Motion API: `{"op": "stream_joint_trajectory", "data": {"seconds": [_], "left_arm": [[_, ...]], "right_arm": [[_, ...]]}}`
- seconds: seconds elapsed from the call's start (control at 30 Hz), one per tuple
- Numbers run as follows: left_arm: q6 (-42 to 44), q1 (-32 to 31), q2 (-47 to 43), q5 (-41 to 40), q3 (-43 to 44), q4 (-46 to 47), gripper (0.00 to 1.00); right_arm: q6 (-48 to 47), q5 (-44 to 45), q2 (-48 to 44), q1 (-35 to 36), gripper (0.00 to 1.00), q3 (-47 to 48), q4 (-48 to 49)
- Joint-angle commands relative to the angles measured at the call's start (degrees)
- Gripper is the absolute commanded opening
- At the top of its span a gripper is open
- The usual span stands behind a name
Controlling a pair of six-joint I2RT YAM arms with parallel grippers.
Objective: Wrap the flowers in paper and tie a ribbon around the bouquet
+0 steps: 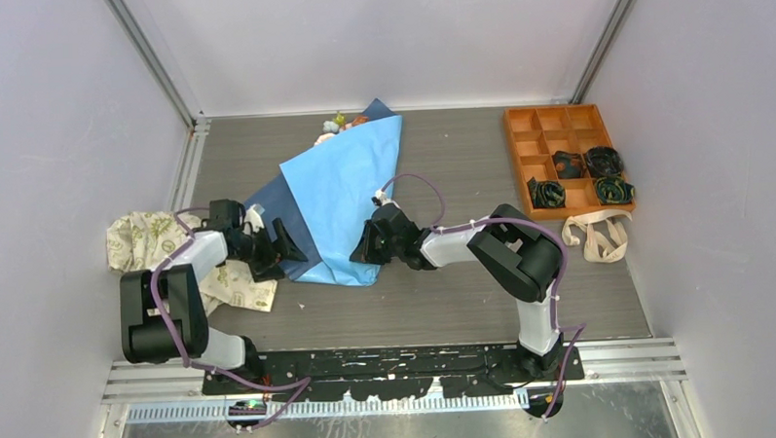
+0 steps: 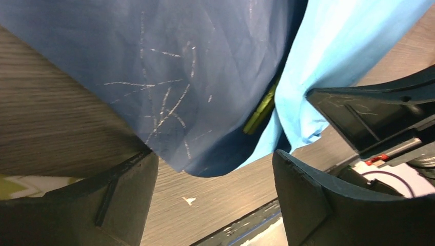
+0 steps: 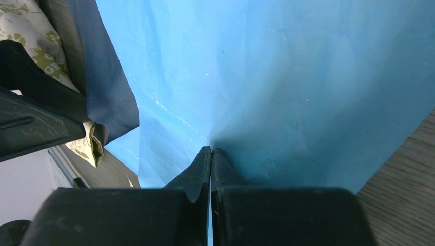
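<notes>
The paper point(image 1: 344, 191) lies folded over the flowers, light blue face up, with a darker blue flap on its left. Blooms point(image 1: 337, 126) poke out at the far end. A green stalk point(image 2: 260, 113) shows between the dark fold point(image 2: 169, 77) and the light blue fold point(image 2: 333, 46). My left gripper point(image 1: 286, 250) is open at the paper's near left corner, and its jaws point(image 2: 215, 174) hold nothing. My right gripper point(image 1: 366, 249) is shut on the paper's near edge point(image 3: 211, 151), with a sliver of blue between its fingers. The beige ribbon point(image 1: 591, 239) lies at the right.
An orange compartment tray point(image 1: 518, 137) at the back right holds dark coils point(image 1: 582, 164). A cream cloth with green print point(image 1: 146, 237) lies under and beside the left arm. Walls close in on the left, back and right.
</notes>
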Motion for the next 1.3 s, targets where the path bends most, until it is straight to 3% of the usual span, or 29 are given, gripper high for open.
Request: {"op": "stream_joint_trajectory", "data": {"seconds": [0.0,0.27,0.53,0.63,0.97,1.27], "left_arm": [[-2.82,-0.74,2.65,0.62,-1.13,4.21,0.83],[-0.83,-1.09,13.15,-1.53,2.05,5.23,0.75],[-3.54,1.38,-0.90,1.34,-2.37,10.89,0.67],[-4.95,1.38,-0.22,5.57,-1.37,12.50,0.66],[-6.58,1.80,-2.89,5.85,-1.59,16.74,0.65],[-6.59,6.44,-4.55,6.31,-2.25,19.20,0.62]], "right_arm": [[-2.60,2.74,1.83,0.02,0.01,-0.37,-8.00],[-2.88,2.56,2.31,0.03,0.01,-0.01,-8.16],[-3.34,1.73,3.33,-0.02,0.01,0.76,-7.96],[-3.50,1.45,3.82,0.02,0.01,0.95,-7.96],[-3.68,1.43,3.57,0.02,0.01,0.47,-8.13],[-3.97,1.07,3.61,0.02,0.01,0.61,-8.40]]}}
